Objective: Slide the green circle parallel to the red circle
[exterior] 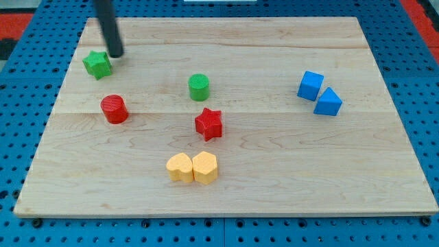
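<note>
Pale wooden board [274, 185] fills the scene, lying on a blue pegboard surface [27, 68], and we have eight blocks in play. Over at the view's upper left, my tip [116, 55] is down on the wood, a bare dark rod holding nothing, sitting just beside the green star [97, 64] at that block's two o'clock; whether the two actually touch I cannot tell. From the green star, look toward five o'clock and the red circle [114, 109] stands close by, upright and alone. The green circle [199, 87] sits near the board's middle, at about two o'clock from the red circle, well apart from it, and well apart from my tip too, which is off at its ten o'clock. Just beside the green circle, at its five o'clock, is the red star [208, 124]. Down at six o'clock from that star, a yellow heart and a yellow hexagon rest side by side, touching. Far out at three o'clock, a blue cube [311, 86] and a blue wedge-like block [328, 102] sit pressed together.
</note>
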Motion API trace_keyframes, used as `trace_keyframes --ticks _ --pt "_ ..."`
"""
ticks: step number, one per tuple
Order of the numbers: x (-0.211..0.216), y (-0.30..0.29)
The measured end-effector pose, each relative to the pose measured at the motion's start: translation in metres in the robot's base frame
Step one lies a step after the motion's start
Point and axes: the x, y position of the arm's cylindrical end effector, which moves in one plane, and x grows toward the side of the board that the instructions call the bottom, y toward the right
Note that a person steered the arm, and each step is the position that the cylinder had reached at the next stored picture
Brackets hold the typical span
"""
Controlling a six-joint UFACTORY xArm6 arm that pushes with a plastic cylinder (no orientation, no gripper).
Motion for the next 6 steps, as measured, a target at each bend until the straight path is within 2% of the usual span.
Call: trace_keyframes --ticks 2,3,4,5,6 --pt "0.044 0.032" --pt "0.039 0.162" --pt "0.084 0.197" --pt "0.093 0.195" --pt "0.096 0.288"
